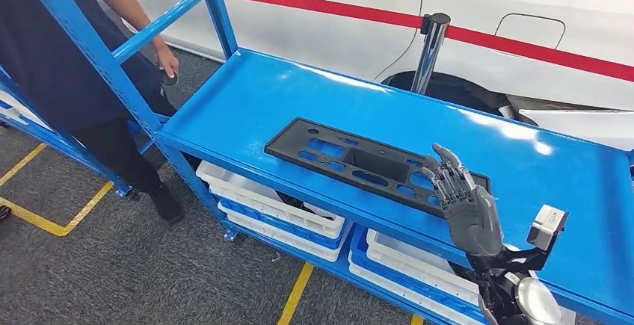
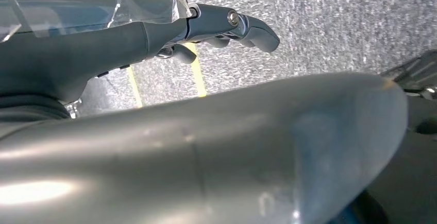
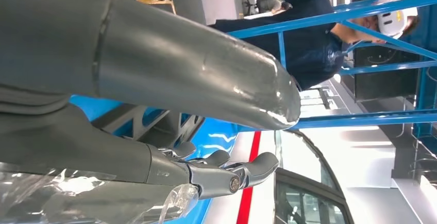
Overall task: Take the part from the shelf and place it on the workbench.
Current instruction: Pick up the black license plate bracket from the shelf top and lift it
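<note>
We are holding our right hand [image 1: 465,204] spread and empty over the right end of the part [image 1: 364,163], the fingertips perhaps just touching its edge; contact is hard to judge. The black part is lying flat on the blue shelf [image 1: 254,93], its long axis running from far left to near right, so most of it is stretching away to the left of the hand. Our left hand [image 2: 229,26] is hanging over the floor, holding nothing, its fingers only partly visible, well away from the part. The hand is hiding the right end of the part.
</note>
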